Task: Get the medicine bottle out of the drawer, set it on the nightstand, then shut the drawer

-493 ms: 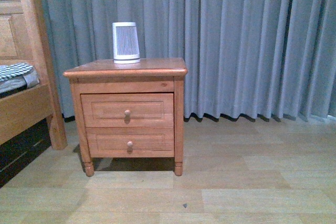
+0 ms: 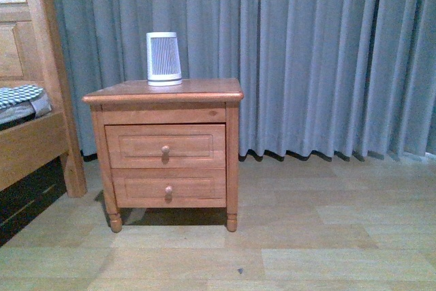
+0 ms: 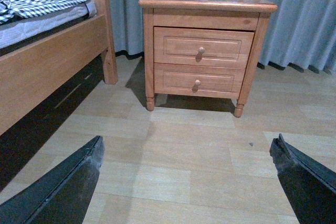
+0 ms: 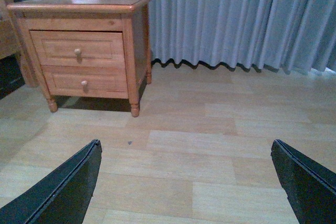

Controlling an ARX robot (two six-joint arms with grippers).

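The honey-brown nightstand (image 2: 163,92) stands on the floor before a grey curtain; it also shows in the left wrist view (image 3: 207,1) and the right wrist view (image 4: 79,6). Its upper drawer (image 2: 165,146) is shut, with a round knob; it also shows in the left wrist view (image 3: 202,48) and the right wrist view (image 4: 79,50). The medicine bottle is hidden. My left gripper (image 3: 186,153) is open and empty, well short of the nightstand above the floor. My right gripper (image 4: 186,153) is open and empty, also far from it. Neither arm shows in the front view.
A white ribbed tapered device (image 2: 163,58) stands on the nightstand top. The lower drawer (image 2: 168,188) is shut. A wooden bed frame (image 2: 34,134) with a checked cloth stands to the left. The grey curtain (image 2: 327,59) hangs behind. Pale wood floor (image 2: 286,250) lies in front.
The front view has shifted slightly: the nightstand sits a few pixels lower in the picture. Nothing on it has moved.
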